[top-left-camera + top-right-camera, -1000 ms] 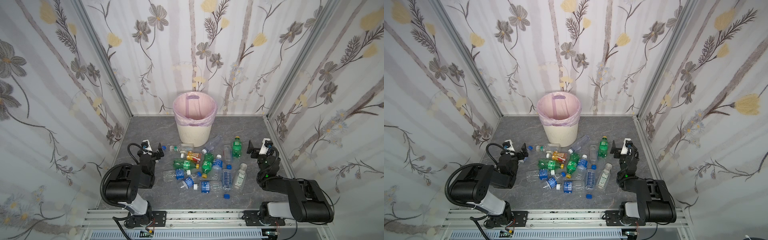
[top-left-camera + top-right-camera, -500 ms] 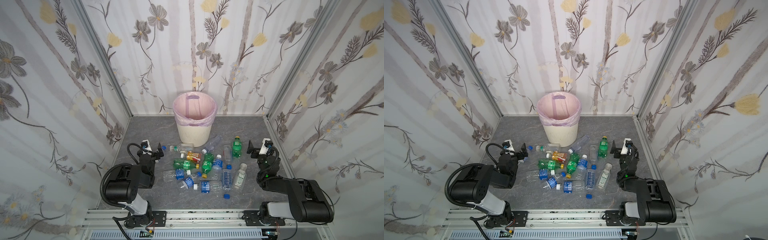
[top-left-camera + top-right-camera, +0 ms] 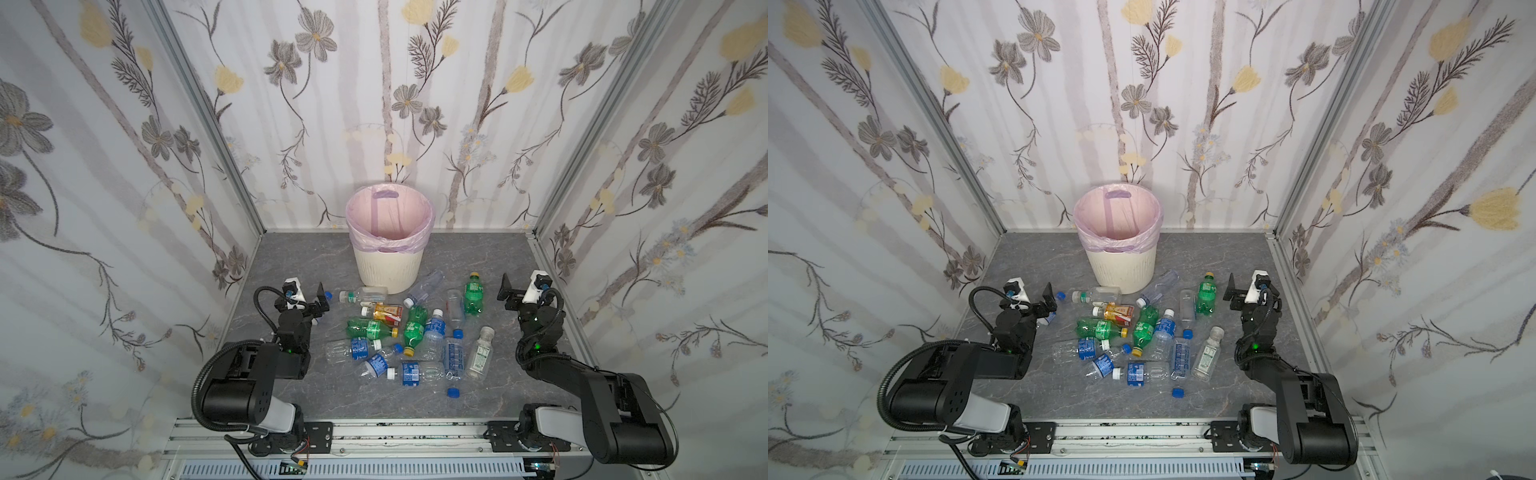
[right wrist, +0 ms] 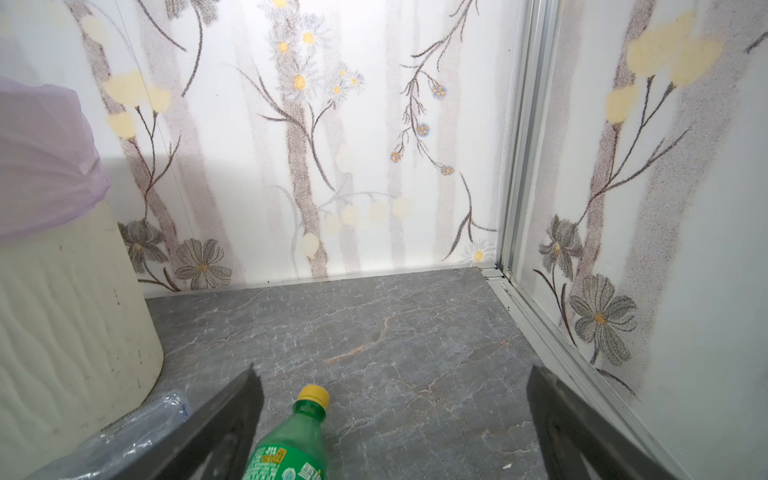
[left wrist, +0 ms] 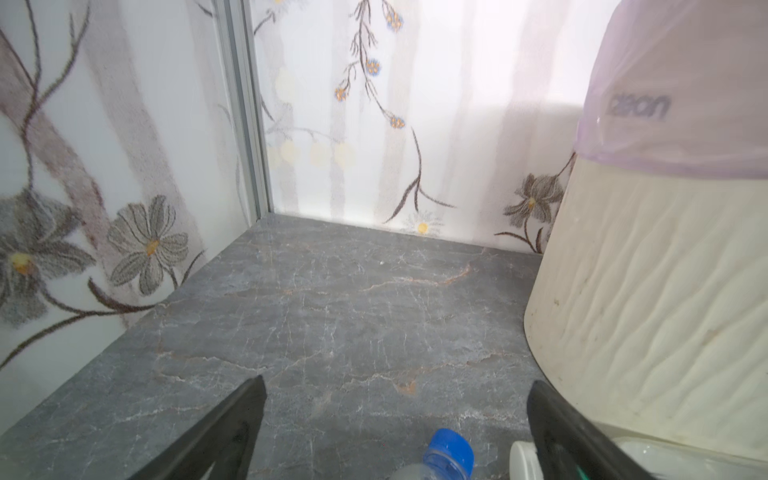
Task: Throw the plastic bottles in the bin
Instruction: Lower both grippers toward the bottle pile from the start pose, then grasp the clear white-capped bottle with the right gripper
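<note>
Clear and green plastic bottles point(image 3: 415, 332) lie scattered on the worktop before the upright, pink-lined cream bin point(image 3: 388, 270)

There is one bin point(image 3: 388, 266), out ahead of both pincers; about fifteen plastic bottles point(image 3: 434, 328) lie between the left pincer point(image 3: 306, 300) and the right pincer point(image 3: 523, 291); three are green, with one green bottle point(image 3: 473, 297) just beside the right pincer; one red-label bottle point(image 3: 384, 311); the blue cap point(image 3: 453, 392) farthest behind the pincers is on a clear bottle.

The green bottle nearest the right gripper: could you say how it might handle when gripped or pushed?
Lying on its side, the green bottle would probably roll if nudged. It looks empty, so likely light, and may dent when squeezed.
</note>
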`<act>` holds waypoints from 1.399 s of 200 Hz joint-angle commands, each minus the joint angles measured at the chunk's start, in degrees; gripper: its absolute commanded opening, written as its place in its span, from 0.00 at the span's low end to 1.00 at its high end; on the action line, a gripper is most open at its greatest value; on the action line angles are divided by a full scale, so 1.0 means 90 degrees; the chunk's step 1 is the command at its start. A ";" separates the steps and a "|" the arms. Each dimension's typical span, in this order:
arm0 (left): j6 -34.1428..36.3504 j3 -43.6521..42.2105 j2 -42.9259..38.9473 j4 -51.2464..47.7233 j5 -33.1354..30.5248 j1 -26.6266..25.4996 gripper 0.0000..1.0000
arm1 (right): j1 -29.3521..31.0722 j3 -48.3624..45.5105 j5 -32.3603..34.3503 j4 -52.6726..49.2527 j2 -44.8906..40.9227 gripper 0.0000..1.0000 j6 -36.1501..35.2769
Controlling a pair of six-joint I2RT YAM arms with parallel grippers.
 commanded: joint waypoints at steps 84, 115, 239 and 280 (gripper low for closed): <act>-0.0741 0.2432 -0.2729 -0.6659 -0.1068 -0.0968 1.00 | 0.1060 0.3023 0.1210 -0.7925 -0.1287 1.00 0.1812; -0.1225 0.2743 -0.3111 -0.7941 -0.0826 -0.1191 1.00 | 0.1328 0.3247 0.0663 -0.9392 -0.1615 1.00 0.2491; -0.2191 0.2649 -0.4112 -0.9675 -0.0053 -0.1203 1.00 | 0.1926 0.1397 -0.0240 -1.0093 -0.2603 0.87 0.3846; -0.2020 0.2721 -0.3822 -0.9857 0.0126 -0.1193 1.00 | 0.2247 0.1108 -0.0263 -0.9801 -0.2342 0.87 0.4012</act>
